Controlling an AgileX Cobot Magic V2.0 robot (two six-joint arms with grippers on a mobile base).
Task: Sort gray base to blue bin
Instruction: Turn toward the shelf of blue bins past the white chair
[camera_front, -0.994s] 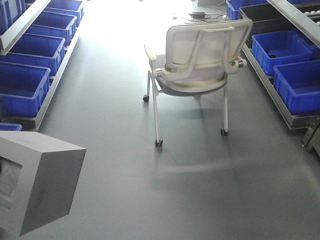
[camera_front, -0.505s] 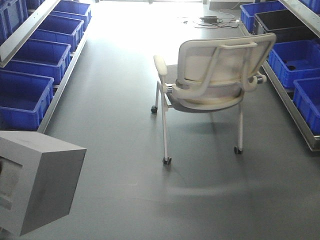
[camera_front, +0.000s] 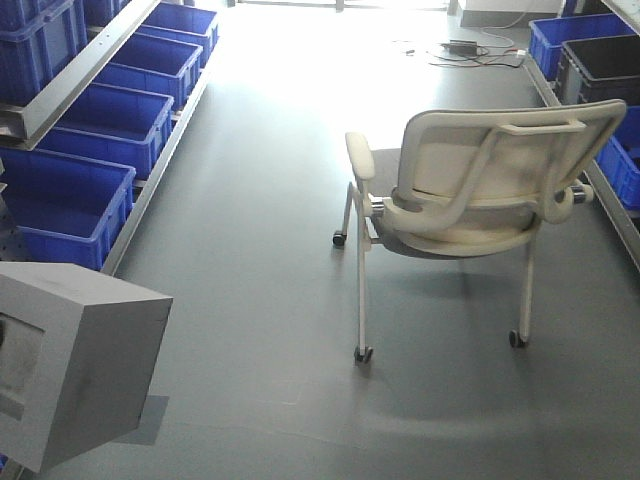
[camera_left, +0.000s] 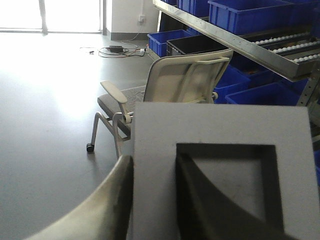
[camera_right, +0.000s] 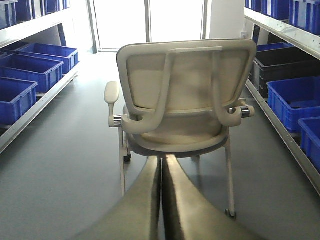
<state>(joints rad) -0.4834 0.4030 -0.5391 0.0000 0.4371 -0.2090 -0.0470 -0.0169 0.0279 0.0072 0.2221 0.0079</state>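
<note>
The plain matte gray cube-like base (camera_front: 85, 365) hangs clear of the smooth gray floor (camera_front: 250, 260) at the lower left of the front view, with a small dark patch on the floor by its corner. Its face with the shallow square recess is turned toward the left wrist camera.

The left gripper (camera_left: 154, 167) is clamped on one wall of that base. One finger (camera_left: 107, 200) lies against the outer side and the other sits inside the recess, with the wall pinched between them. The right gripper (camera_right: 161, 167) has its two fingers pressed together with nothing between them, and it points at the back of the chair.

There is one gray base. Just behind it on the left stand the bright-blue rectangular plastic bins (camera_front: 60, 205), four in a row on the low rack, with at least two more on the shelf above. Two more blue ones show at the right edge, with a single black plastic bin (camera_front: 605, 65) between them. One cream-white plastic armchair on castors (camera_front: 480, 190) stands in the aisle, well apart from the base.
</note>
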